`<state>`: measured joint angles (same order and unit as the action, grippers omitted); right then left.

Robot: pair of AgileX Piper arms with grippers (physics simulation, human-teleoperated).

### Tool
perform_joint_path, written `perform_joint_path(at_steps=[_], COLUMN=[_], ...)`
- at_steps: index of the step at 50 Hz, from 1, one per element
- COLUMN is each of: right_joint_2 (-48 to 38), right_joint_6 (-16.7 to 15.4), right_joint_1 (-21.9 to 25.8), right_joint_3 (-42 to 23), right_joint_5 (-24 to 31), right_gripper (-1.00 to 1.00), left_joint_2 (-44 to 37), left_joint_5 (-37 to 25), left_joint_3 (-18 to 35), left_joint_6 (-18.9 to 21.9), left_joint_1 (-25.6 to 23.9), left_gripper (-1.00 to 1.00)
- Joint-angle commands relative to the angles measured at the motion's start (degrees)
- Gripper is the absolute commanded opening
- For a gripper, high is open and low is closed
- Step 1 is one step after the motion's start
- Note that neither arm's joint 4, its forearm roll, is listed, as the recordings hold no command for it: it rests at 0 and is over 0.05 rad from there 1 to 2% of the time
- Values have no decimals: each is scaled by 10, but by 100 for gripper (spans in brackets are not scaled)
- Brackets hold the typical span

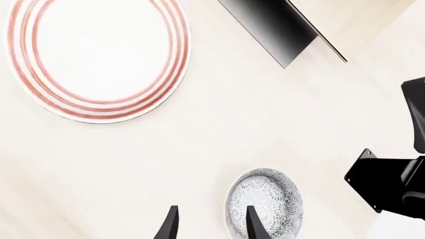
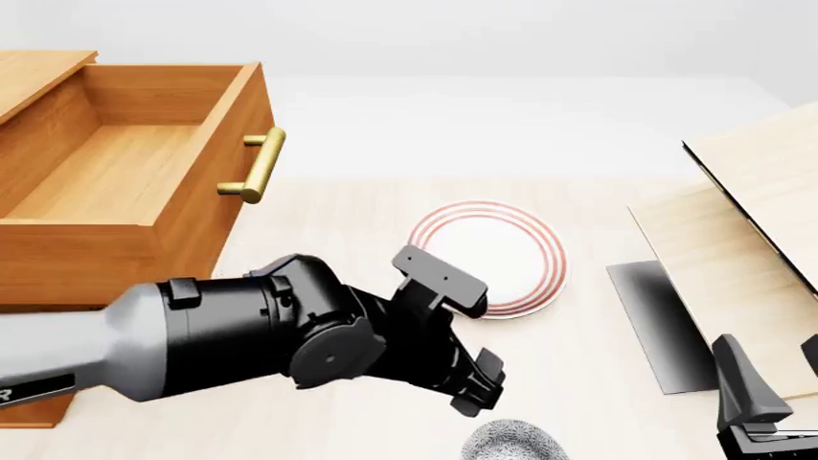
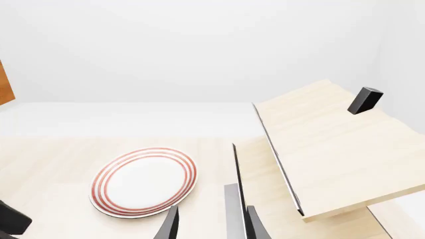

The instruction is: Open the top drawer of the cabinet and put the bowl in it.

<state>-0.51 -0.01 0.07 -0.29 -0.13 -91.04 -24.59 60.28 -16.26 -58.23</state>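
The left arm's tool (image 1: pixel 211 224) hangs above the pale worktop (image 1: pixel 219 129) with its two dark fingers apart and nothing between them; in the left wrist view one fingertip (image 1: pixel 254 224) overlaps the rim of the speckled blue-grey bowl (image 1: pixel 265 201), though whether it touches the bowl cannot be told. In the front view the bowl (image 2: pixel 514 443) sits on the worktop at the near edge of the frame, just below the left tool (image 2: pixel 476 383), with only its upper rim showing.

The top drawer (image 2: pixel 122 168) of the orange-brown cabinet (image 2: pixel 38 402) stands pulled out at the far left, its lighter wood interior exposed and its brass bar handle (image 2: pixel 260 165) facing the worktop's middle.

A white plate with red rings (image 2: pixel 492 257) lies flat beyond the bowl, well apart from it. The right tool (image 3: pixel 211 224), low at the right edge of the front view, has its fingers apart and empty, pointing toward the plate and the pale light-wood furniture with a black edge (image 3: pixel 332 149).
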Motion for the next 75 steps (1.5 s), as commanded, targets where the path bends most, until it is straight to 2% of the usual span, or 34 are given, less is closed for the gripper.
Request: perform_joint_path(at_steps=[1, 32, 75], right_joint_2=[1, 1, 1], right_joint_6=[0, 0, 0], right_joint_1=[0, 0, 0], right_joint_3=[0, 0, 0], right_joint_5=[0, 0, 0], right_gripper=[100, 100, 100], left_joint_2=[-22, -87, -147], left_joint_5=[16, 48, 80], left_joint_3=[2, 11, 6], left_joint_6=[-9, -45, -73], left_joint_1=[-11, -45, -61], left_gripper=[100, 100, 100])
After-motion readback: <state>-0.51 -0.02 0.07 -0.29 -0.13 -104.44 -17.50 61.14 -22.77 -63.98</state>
